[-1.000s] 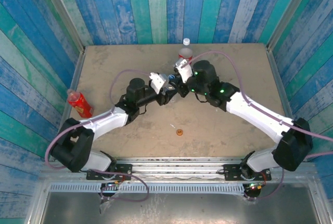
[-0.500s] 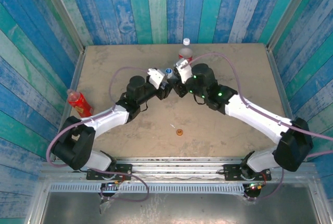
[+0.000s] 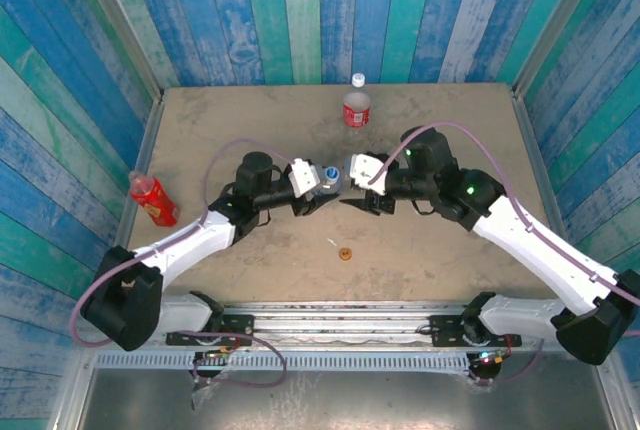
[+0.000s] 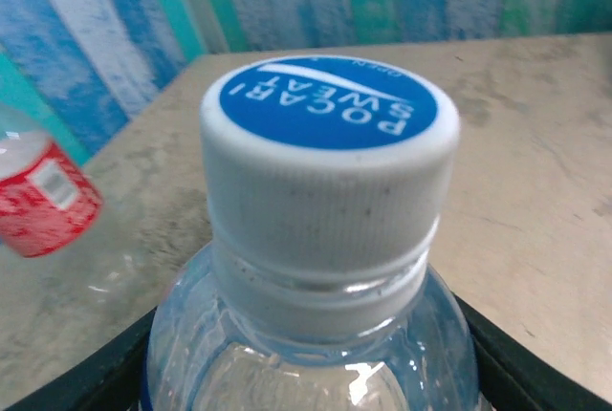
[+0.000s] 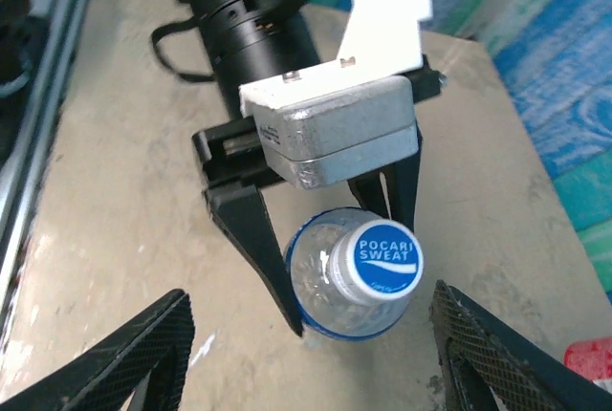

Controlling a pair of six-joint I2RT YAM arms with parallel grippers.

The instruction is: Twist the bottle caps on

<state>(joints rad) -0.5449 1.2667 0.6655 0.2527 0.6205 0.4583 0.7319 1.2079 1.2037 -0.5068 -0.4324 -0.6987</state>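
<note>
My left gripper (image 3: 325, 183) is shut on the short clear bottle with a blue label (image 3: 328, 178) at mid-table. The blue-topped cap (image 4: 328, 105) sits on the bottle's neck (image 4: 320, 282). In the right wrist view the left fingers (image 5: 253, 229) clasp the bottle (image 5: 325, 292) under its cap (image 5: 383, 258). My right gripper (image 3: 349, 188) stands open just right of the cap, not touching it. The clear red-label bottle (image 3: 356, 110) with a white cap (image 3: 358, 80) stands at the back. At the left edge is the slim red bottle (image 3: 152, 199). An orange cap (image 3: 346, 254) lies loose at the front.
A thin white scrap (image 3: 332, 242) lies beside the orange cap. Blue and green plank walls (image 3: 300, 10) close in the table on three sides. Bare tabletop (image 3: 230, 120) lies at the back left and the front right (image 3: 440, 260).
My right gripper has opened, let go of the blue cap and drawn back to the right. The left gripper has carried the bottle slightly nearer.
</note>
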